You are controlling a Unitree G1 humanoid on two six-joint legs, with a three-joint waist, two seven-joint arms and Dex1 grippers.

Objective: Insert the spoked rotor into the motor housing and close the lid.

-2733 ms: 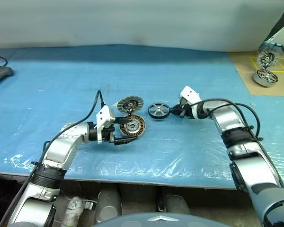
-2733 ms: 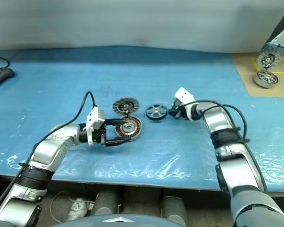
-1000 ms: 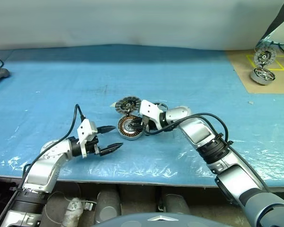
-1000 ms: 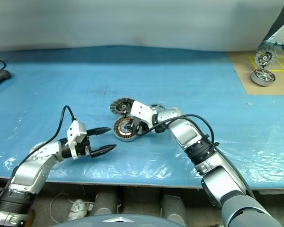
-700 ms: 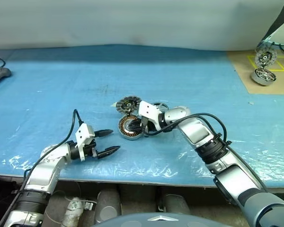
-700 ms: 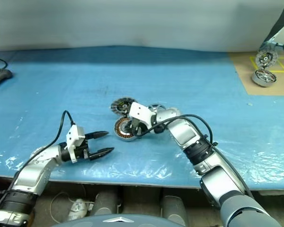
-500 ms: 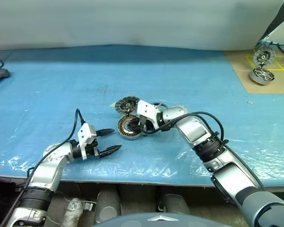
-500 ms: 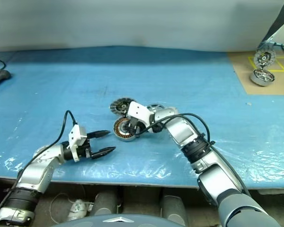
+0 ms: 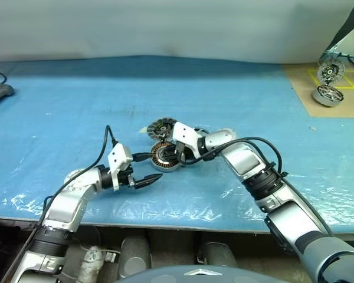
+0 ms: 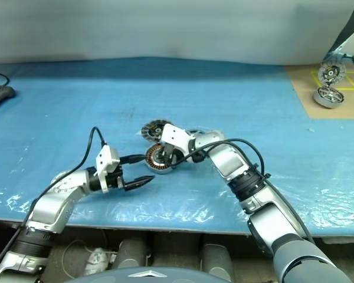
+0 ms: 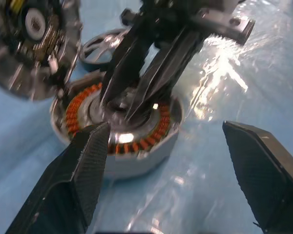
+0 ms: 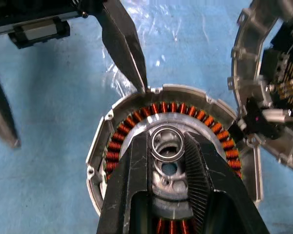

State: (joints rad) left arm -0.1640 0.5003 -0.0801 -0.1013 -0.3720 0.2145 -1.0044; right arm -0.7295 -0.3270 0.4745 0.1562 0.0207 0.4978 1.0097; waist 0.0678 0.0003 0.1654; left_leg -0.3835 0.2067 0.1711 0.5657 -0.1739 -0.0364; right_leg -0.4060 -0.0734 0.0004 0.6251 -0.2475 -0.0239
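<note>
Since a second ago, the left pincer (image 9: 147,169) has moved only a little and now sits just beside the motor housing (image 9: 164,157), one fingertip against the cup's rim in the right wrist view. Its two black fingers stand wide apart, holding nothing. That arm is bent at the elbow and reaches forward and to the right, roughly level, a black cable looping over its wrist.

One housing lies on the blue plastic sheet near the counter's middle: a shallow silver cup with a ring of copper windings (image 12: 136,124) around a central hub. The right pincer (image 12: 168,146) is over it, its fingers a small way apart with their tips at either side of the hub's bearing ring; whether they actually press it I cannot tell. The right arm comes in from the right, elbow low, wrist bent left and tipped downward.

Just behind the housing stands one lid (image 9: 161,127), tilted, its ribbed face toward the camera, its edge touching or nearly touching the cup. One spoked rotor (image 11: 100,46) lies just beyond the housing, mostly hidden behind the right wrist.

Far back on the right, two more motor parts (image 9: 328,94) rest on a brown board (image 9: 301,88). At the far left edge lies one power strip (image 9: 0,91).
</note>
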